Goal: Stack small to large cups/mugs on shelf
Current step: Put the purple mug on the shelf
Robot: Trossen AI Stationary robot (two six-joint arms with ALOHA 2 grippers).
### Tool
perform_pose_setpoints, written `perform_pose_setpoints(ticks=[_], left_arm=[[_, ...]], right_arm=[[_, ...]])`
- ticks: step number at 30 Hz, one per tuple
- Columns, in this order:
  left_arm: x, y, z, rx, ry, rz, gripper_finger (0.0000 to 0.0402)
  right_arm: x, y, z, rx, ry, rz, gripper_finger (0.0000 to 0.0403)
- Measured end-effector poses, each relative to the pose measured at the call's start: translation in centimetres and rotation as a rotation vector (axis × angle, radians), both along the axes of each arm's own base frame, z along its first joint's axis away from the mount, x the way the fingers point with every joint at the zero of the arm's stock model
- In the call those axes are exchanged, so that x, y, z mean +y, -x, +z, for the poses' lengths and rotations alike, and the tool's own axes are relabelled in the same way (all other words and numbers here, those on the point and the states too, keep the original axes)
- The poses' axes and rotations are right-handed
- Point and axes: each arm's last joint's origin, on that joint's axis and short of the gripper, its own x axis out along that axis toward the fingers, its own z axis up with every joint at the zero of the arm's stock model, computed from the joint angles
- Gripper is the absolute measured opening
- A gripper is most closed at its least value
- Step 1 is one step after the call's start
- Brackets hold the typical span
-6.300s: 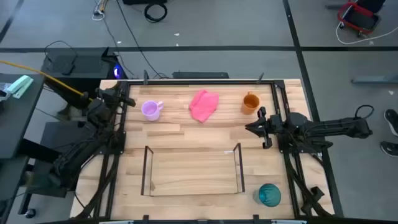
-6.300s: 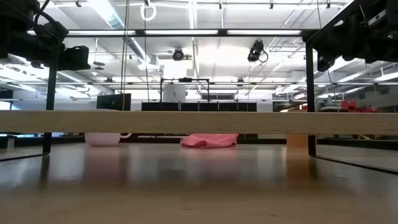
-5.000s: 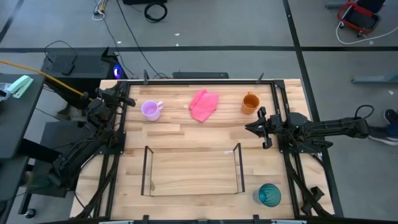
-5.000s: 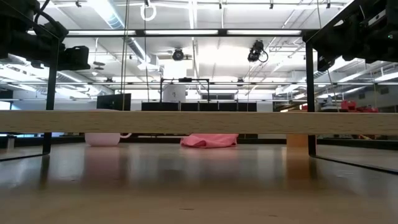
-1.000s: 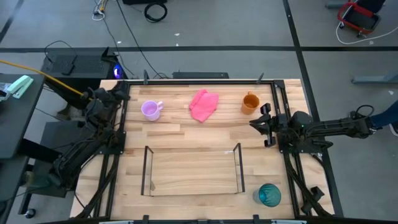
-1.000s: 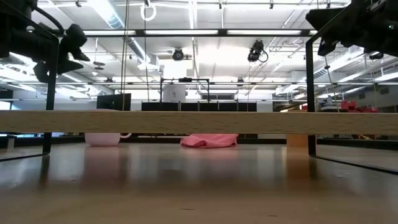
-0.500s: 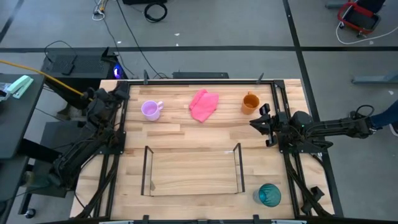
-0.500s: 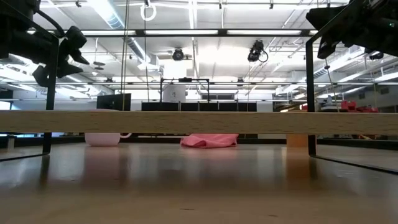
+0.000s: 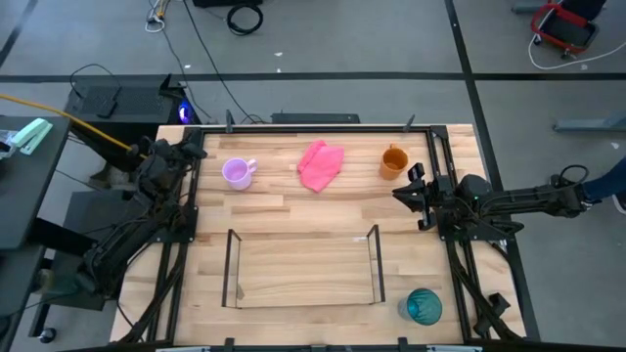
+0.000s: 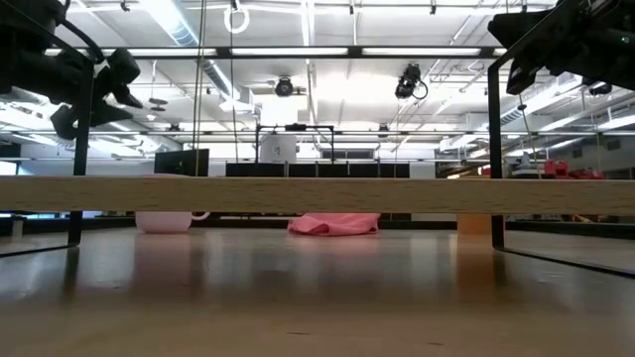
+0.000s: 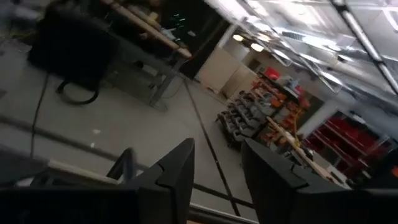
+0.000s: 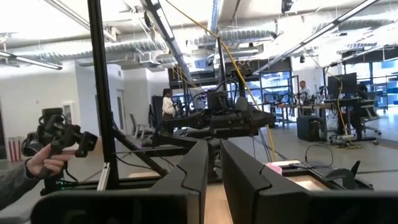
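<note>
A lilac mug (image 9: 237, 173) stands on its base at the table's far left, and an orange mug (image 9: 393, 161) at the far right. A teal cup (image 9: 424, 306) stands near the front right corner. The shelf (image 9: 303, 269), light wood with clear walls, sits front and centre with nothing on it. My left gripper (image 9: 199, 152) hovers open at the left edge, level, just left of the lilac mug. In the left wrist view a clear gap shows between its fingers (image 11: 177, 171). My right gripper (image 9: 403, 188) hovers near the orange mug, its fingers (image 12: 198, 165) a narrow gap apart, holding nothing.
A crumpled pink cloth (image 9: 321, 164) lies between the two mugs at the far side. Dark frame posts (image 9: 435, 166) stand along the table's edges. Beyond the table a person's hand (image 12: 43, 158) holds a controller, and other people stand farther off.
Both grippers have stayed roughly in place, the left turning a good way and the right a little. The left gripper's turn shows in the low view. The mugs, the cup and the shelf have kept still.
</note>
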Motion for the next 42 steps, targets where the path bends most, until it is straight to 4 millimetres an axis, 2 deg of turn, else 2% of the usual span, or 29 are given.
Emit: perform_pose_setpoints(ticks=[7,11,14,16,21,24,26,30,35,42], left_arm=[[-0.9,-0.5,3.1,0.080,-0.404,-0.276,0.0110],[-1.8,0.0,4.9,-0.015,-0.598,-0.285,0.0094],[-2.2,0.2,6.3,-0.028,-0.630,-0.292,0.0084],[-2.3,0.2,7.6,0.059,-0.584,-0.328,0.0077],[-1.4,-0.5,10.7,0.396,-0.317,-0.375,0.0063],[-0.3,-1.0,12.3,0.485,-0.123,-0.366,0.0057],[0.7,-1.7,12.7,0.553,0.009,-0.390,0.0053],[3.3,-3.3,11.7,0.702,0.281,-0.448,0.0045],[6.3,-4.1,8.9,0.847,0.532,-0.482,0.0039],[7.4,-4.8,7.2,0.942,0.637,-0.571,0.0058]], right_arm=[[0.0,0.0,0.0,-0.001,-0.037,0.012,0.0051],[0.0,0.0,0.0,-0.001,-0.043,0.014,0.0051],[0.0,0.0,0.0,-0.001,-0.085,0.028,0.0051],[0.0,0.0,0.0,-0.001,-0.108,0.036,0.0051],[0.0,0.0,0.0,0.000,-0.104,0.034,0.0051],[0.0,0.0,0.0,0.000,-0.107,0.035,0.0051],[0.0,0.0,0.0,0.000,-0.108,0.035,0.0051],[0.0,0.0,0.0,0.006,-0.122,0.039,0.0051],[0.0,-0.1,-0.3,0.035,-0.166,0.051,0.0051],[0.0,-0.1,-0.5,0.055,-0.183,0.053,0.0051]])
